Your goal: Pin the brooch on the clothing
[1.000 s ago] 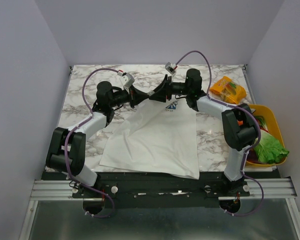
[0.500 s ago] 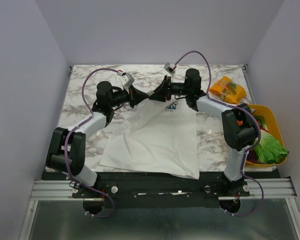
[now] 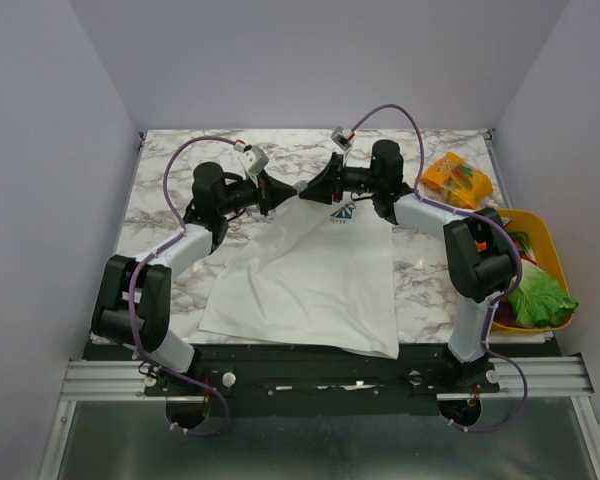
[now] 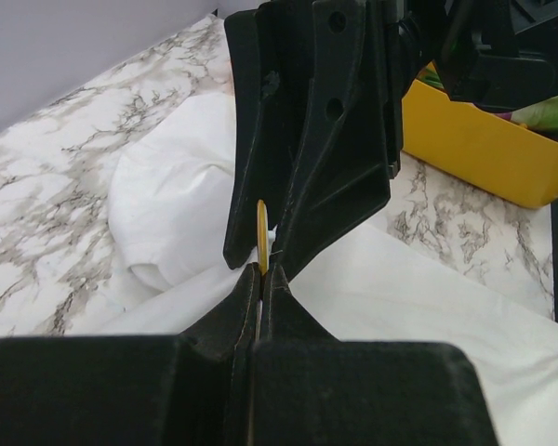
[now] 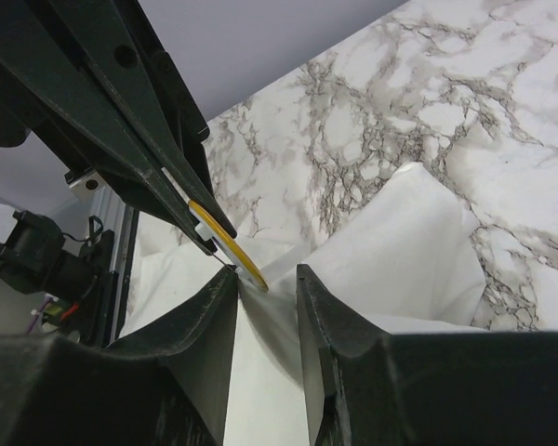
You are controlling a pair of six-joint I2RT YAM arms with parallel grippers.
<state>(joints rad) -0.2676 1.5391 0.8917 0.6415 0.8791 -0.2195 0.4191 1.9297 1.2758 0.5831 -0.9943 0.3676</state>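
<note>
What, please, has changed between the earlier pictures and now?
Only slightly: the right end effector narrowed toward the brooch, not gripping it. The left end effector stayed shut on the brooch; the T-shirt lay unmoved.

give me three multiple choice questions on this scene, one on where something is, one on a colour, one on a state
1. Where is the bin?
A) at the table's right edge
B) at its far left corner
C) at its near left corner

2. What colour is the brooch?
A) red
B) yellow
C) blue

3. How is the left gripper?
A) wide open
B) shut on nothing
C) shut on the brooch

Answers:
1 A, the top view shows it on the right.
2 B, both wrist views show a yellow disc.
3 C, it pinches the disc's edge.
</note>
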